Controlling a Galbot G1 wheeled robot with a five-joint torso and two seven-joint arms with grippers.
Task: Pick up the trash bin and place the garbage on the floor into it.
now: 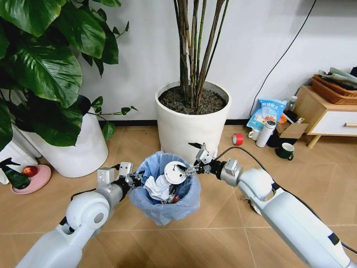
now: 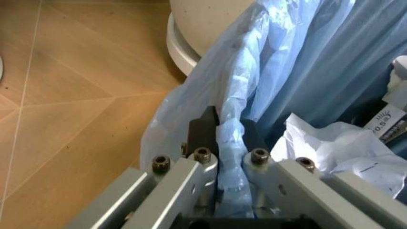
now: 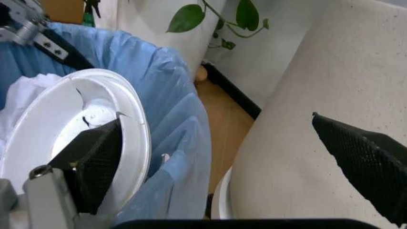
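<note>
Now keep left gripper [image 2: 229,131] clamped on blue-bagged round trash bin [image 1: 162,215] rim, centre right gripper [image 1: 192,167], fingers spread, releasing round white plastic lid [image 1: 175,172] inside.

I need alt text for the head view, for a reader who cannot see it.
The left claw grips the rim of the bin, while the open right claw has a white lid at its fingertips over the bin. White paper lies inside; a white plant pot stands behind.
</note>
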